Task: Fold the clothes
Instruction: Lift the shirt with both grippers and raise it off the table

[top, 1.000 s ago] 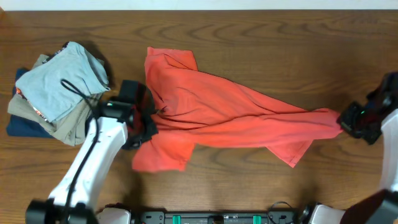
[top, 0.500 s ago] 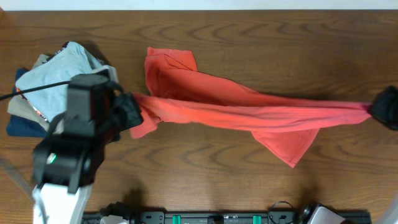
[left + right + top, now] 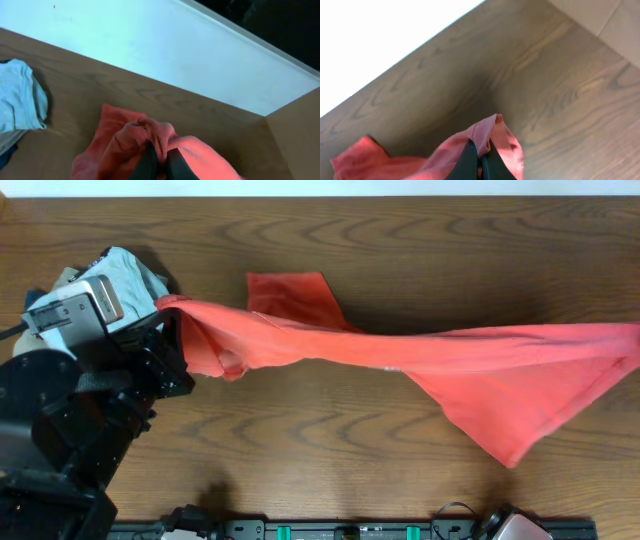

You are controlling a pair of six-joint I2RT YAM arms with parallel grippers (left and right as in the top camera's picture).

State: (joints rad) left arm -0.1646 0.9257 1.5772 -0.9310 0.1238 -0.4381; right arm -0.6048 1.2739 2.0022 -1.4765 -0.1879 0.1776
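Note:
The coral-red T-shirt [image 3: 430, 365] hangs stretched across the table between both arms, lifted off the wood, with a sleeve [image 3: 295, 295] trailing at the back and a corner drooping at the front right. My left gripper [image 3: 160, 160] is shut on a bunched edge of the T-shirt [image 3: 125, 145]; in the overhead view the left arm [image 3: 70, 400] fills the left side. My right gripper [image 3: 480, 157] is shut on the T-shirt's other end [image 3: 495, 132]; it is out of the overhead frame at the right edge. The lettering and neck tag are hidden.
A stack of folded garments, light blue-grey on top [image 3: 125, 270], sits at the far left, partly under the left arm, and shows in the left wrist view [image 3: 20, 100]. A white wall [image 3: 150, 45] runs behind the wooden table [image 3: 300, 450].
Both grippers have risen and pulled apart, drawing the T-shirt taut and off the table. The left arm came up close to the camera; the right gripper left the overhead frame.

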